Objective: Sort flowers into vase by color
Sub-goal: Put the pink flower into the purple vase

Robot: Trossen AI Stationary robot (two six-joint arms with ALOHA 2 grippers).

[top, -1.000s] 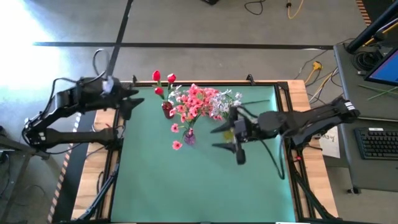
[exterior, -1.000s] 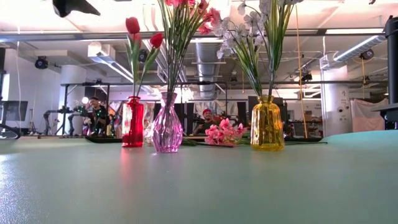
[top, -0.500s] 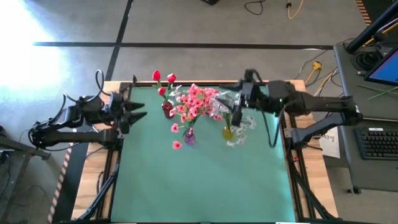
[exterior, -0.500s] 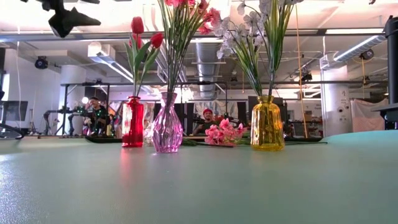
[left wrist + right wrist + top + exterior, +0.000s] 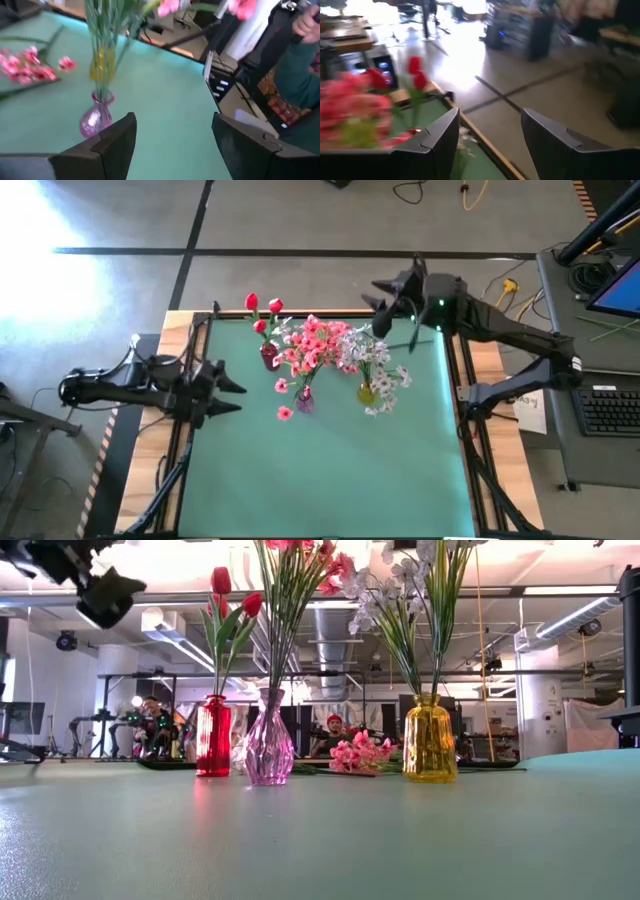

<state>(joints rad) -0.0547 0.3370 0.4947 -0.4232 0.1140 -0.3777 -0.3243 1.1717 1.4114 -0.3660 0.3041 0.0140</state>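
Three vases stand in a row on the green table (image 5: pixel 330 470): the red vase (image 5: pixel 213 737) holds red flowers (image 5: pixel 232 595), the pink vase (image 5: pixel 269 747) pink flowers (image 5: pixel 312 345), the yellow vase (image 5: pixel 429 740) white flowers (image 5: pixel 385 380). A pink spray (image 5: pixel 358 754) seems to lie behind them. The left hand (image 5: pixel 228 387) hovers at the table's left edge, fingers apart, empty. The right hand (image 5: pixel 380 293) hangs above the far edge, likewise parted and empty.
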